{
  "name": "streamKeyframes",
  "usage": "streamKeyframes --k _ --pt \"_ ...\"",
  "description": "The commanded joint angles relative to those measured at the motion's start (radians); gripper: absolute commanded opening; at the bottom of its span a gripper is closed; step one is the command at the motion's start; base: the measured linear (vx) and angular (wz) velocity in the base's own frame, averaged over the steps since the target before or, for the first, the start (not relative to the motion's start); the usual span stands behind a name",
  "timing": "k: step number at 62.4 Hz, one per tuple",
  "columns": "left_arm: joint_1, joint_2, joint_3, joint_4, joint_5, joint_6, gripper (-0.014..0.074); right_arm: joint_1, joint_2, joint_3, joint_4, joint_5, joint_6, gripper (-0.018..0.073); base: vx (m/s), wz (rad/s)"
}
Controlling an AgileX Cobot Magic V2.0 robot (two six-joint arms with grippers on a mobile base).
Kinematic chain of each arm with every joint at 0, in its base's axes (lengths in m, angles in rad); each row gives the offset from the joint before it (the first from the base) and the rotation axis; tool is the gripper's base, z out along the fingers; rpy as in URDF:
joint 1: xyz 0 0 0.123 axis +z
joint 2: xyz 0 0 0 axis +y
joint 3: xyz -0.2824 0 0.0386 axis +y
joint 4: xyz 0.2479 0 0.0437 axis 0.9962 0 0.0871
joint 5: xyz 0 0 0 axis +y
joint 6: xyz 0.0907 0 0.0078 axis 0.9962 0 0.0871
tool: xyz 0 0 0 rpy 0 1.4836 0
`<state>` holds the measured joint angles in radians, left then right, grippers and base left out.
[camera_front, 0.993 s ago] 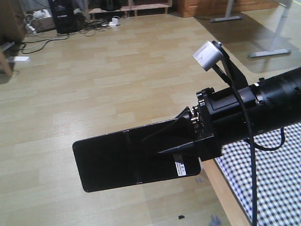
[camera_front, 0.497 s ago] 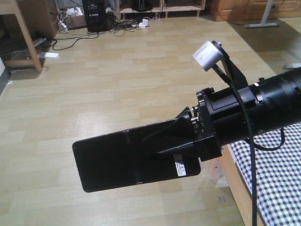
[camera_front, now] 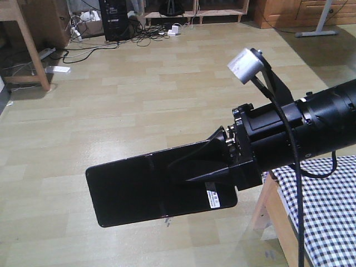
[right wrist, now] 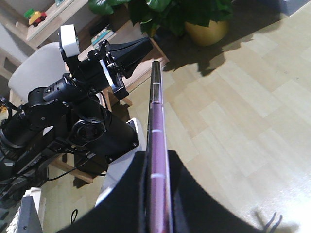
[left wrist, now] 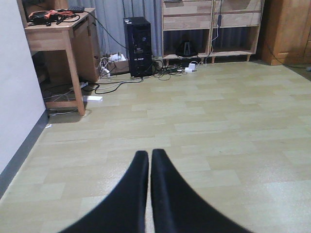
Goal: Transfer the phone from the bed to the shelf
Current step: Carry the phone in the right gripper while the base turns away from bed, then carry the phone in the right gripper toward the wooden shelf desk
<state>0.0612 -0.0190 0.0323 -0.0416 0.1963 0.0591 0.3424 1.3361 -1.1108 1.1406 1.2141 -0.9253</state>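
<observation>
Both jaws of the right claw (camera_front: 192,167) clamp the phone (camera_front: 133,189) at its stickered end, likely to carry it flat, clear of the bed (camera_front: 328,206) at 4 o'clock. The left claw (left wrist: 149,165) is closed and empty, and the shelf (left wrist: 238,19) stands far off at 1 o'clock.

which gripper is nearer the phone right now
Right. The right gripper is clamped on the phone; the left gripper is shut on nothing, held well apart from it.
</observation>
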Motion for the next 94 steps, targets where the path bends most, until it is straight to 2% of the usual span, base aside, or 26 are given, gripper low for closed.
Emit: streamKeyframes --k 1,94 --pt "0.0 -0.008 0.007 -0.009 -0.07 0.0 0.0001 -0.001 -0.032 -0.026 0.091 0.074 -0.003 -0.0002 0.23 -0.06" --pt "0.0 -0.008 0.007 -0.009 -0.07 0.0 0.0001 -0.001 -0.033 -0.026 0.092 0.073 -0.003 -0.0002 0.32 -0.03"
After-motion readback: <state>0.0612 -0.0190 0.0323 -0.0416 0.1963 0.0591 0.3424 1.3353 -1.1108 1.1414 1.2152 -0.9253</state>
